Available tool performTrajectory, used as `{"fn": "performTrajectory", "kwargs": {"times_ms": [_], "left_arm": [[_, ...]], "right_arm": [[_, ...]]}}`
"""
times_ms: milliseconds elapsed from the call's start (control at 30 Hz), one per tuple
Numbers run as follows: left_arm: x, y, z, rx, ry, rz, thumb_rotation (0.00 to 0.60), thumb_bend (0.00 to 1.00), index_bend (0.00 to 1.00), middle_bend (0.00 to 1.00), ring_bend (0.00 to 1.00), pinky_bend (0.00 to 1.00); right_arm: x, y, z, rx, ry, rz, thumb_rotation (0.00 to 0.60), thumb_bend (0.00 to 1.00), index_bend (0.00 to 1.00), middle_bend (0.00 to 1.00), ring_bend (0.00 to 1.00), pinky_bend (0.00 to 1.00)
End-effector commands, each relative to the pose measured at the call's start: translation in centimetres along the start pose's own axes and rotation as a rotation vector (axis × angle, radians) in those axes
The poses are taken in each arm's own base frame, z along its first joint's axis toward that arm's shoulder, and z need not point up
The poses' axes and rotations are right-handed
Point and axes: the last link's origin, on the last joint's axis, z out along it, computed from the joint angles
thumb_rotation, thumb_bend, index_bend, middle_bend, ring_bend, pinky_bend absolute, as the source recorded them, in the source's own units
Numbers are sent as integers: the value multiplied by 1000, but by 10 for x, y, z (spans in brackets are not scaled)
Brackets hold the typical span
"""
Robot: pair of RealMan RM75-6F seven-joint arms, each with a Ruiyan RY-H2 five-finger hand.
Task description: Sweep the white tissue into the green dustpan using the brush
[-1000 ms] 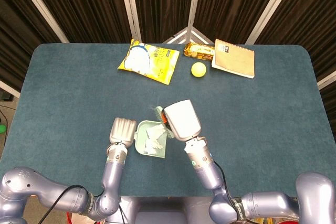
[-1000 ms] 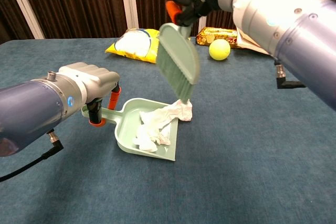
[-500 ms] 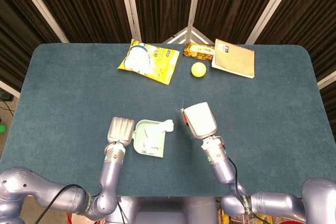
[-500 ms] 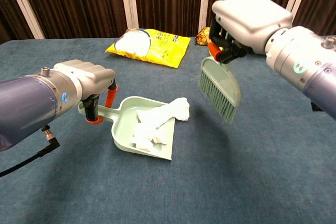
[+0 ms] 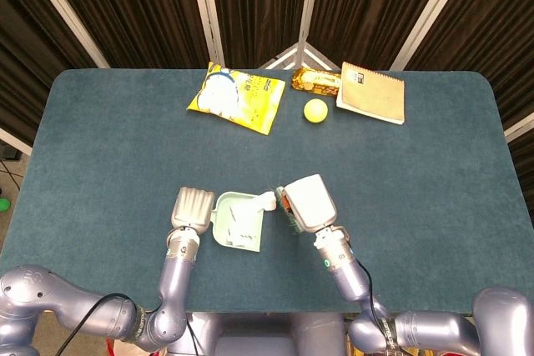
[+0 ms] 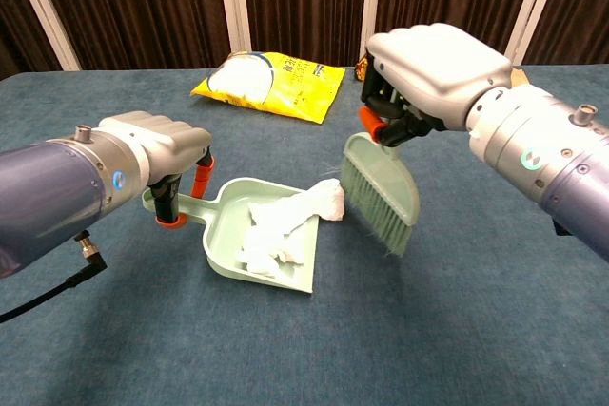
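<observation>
The green dustpan (image 6: 245,252) (image 5: 224,224) lies on the table near the front, its handle held by my left hand (image 6: 157,154) (image 5: 192,208). Crumpled white tissue (image 6: 282,225) (image 5: 249,211) lies mostly inside the pan, one end sticking out over its open right edge. My right hand (image 6: 433,68) (image 5: 309,202) grips the handle of the green brush (image 6: 380,190), which hangs bristles-down just right of the tissue's protruding end. In the head view the brush is mostly hidden under the hand.
At the back of the blue table (image 5: 100,139) lie a yellow snack bag (image 5: 236,97) (image 6: 270,83), a yellow ball (image 5: 315,110), a wrapped snack (image 5: 315,81) and a notebook (image 5: 372,92). Dark curtains hang behind.
The brush came down from above the tissue and swung right, then came back left and lower beside the tissue's end. The dustpan and left hand barely moved.
</observation>
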Motion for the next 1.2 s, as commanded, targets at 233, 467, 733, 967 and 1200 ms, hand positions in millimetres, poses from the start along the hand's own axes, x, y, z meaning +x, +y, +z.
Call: {"fn": "performTrajectory", "kwargs": {"times_ms": [233, 467, 733, 967, 1200], "left_arm": [[1, -2, 1, 4, 4, -1, 600, 608, 685, 1000, 990, 937], [0, -2, 2, 5, 3, -1, 600, 608, 685, 1000, 990, 937], [-2, 2, 4, 2, 3, -4, 600, 608, 685, 1000, 990, 937], [-4, 7, 3, -5, 2, -4, 600, 608, 685, 1000, 990, 937], [-1, 10, 2, -10, 14, -10, 600, 608, 685, 1000, 990, 937]], "right_arm": [[21, -24, -6, 142, 21, 89, 600, 573, 999, 982, 985, 961], [29, -22, -7, 187, 27, 100, 600, 573, 999, 982, 985, 962], [39, -17, -10, 253, 24, 84, 600, 574, 999, 982, 985, 962], [51, -14, -13, 309, 63, 71, 600, 574, 999, 982, 985, 962], [62, -8, -7, 278, 121, 85, 600, 574, 999, 982, 985, 961]]}}
